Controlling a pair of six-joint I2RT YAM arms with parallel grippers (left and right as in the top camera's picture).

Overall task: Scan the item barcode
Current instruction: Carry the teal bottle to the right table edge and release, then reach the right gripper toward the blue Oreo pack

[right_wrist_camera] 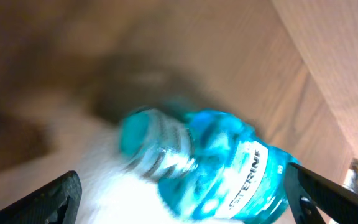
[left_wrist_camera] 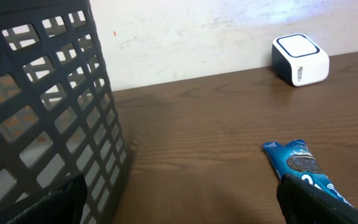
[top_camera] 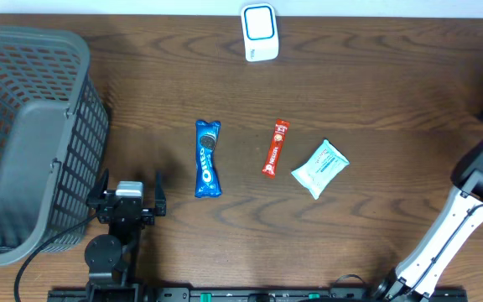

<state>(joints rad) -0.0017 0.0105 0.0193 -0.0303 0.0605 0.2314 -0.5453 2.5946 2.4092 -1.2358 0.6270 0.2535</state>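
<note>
Overhead: straight down, far, whole table [top_camera: 367,92]. Left wrist: low, facing forward past the left fingers [left_wrist_camera: 319,204], shares white scanner [left_wrist_camera: 300,59] and Oreo pack [left_wrist_camera: 297,160] with overhead. Right wrist: very near, blurred, blue bottle [right_wrist_camera: 229,168] below the right fingers [right_wrist_camera: 45,200]

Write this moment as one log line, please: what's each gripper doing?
left gripper: open, empty, beside basket | right gripper: open above blurred blue bottle | scanner: at table far edge | Oreo pack: lying flat

Basket [top_camera: 82,126] left, scanner [top_camera: 259,32] rear; bare table [top_camera: 158,84] between
</note>
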